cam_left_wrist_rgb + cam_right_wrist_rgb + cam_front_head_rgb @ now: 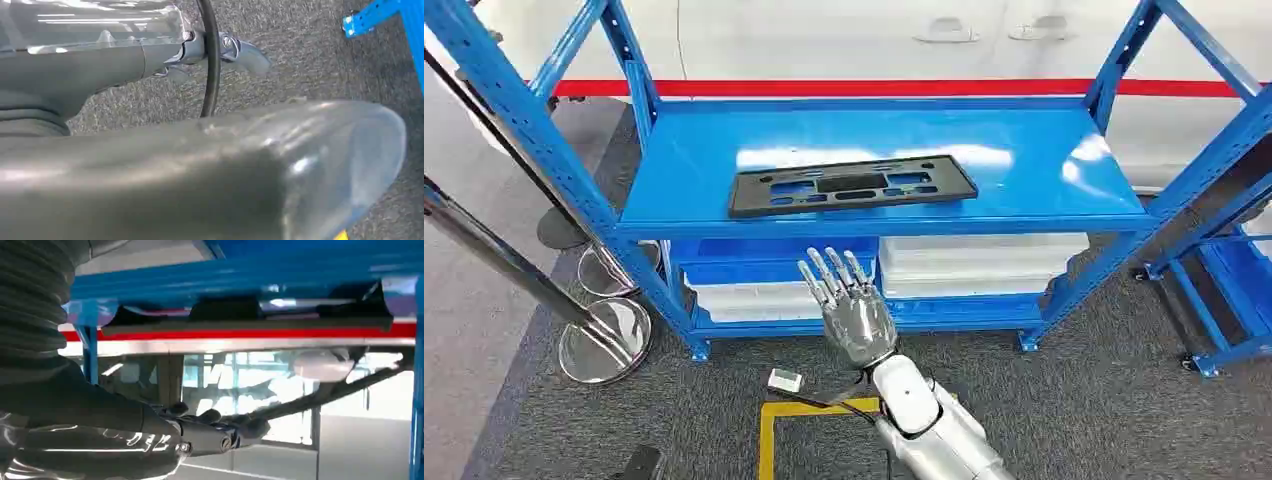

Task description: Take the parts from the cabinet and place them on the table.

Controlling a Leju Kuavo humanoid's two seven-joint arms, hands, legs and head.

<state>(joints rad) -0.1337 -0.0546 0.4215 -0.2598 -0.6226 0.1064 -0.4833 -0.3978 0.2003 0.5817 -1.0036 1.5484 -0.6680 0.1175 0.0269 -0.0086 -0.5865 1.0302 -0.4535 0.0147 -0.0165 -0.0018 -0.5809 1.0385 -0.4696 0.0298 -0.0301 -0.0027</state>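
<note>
head view high facing blue shelf, wrist views close
</note>
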